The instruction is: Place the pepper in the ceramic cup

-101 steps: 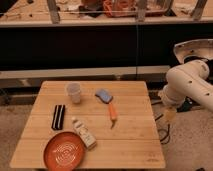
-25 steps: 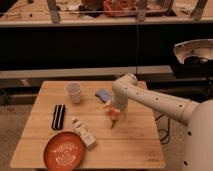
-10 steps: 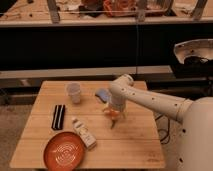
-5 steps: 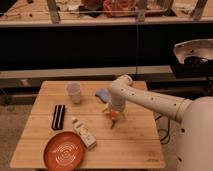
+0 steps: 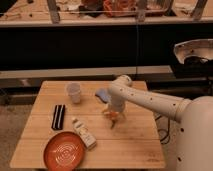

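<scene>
Gripper (image 5: 114, 114) moved since before | fingers spread, pepper (image 5: 113, 121) right beneath | ceramic cup (image 5: 74, 92) apart

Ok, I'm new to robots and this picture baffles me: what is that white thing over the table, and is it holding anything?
The white thing is a robot's single arm, reaching in from the picture's right. This picture is from a camera looking down at the wooden table. The arm ends in two jaws, which are open and lowered onto a small orange pepper near the table's middle; they do not seem to grip it yet. Also on the table: a pale cup, a blue-grey pad, a black block, a white packet and an orange plate.
</scene>
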{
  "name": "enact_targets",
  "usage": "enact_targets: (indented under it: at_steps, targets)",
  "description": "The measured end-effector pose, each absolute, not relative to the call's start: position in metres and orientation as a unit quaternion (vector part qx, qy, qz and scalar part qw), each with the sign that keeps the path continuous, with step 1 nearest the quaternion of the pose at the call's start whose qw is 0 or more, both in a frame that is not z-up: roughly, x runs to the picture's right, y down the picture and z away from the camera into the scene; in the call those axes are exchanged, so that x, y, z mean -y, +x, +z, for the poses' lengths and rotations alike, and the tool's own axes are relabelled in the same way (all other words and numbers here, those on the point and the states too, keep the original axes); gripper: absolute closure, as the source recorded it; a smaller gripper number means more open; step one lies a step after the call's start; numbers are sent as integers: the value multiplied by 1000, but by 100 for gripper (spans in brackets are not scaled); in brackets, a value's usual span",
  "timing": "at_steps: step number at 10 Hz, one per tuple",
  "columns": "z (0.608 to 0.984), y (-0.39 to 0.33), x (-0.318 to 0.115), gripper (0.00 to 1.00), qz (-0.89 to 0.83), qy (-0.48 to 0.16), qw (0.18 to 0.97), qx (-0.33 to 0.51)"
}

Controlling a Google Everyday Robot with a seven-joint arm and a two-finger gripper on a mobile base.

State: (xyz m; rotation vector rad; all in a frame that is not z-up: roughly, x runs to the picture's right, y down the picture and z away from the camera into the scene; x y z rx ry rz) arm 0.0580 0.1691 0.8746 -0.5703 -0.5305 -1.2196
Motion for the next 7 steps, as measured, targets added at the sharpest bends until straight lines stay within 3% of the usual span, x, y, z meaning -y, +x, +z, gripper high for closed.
enact_targets:
  at_steps: [7]
  targets:
    - [873,57,-175,20,-565,-264,742,246]
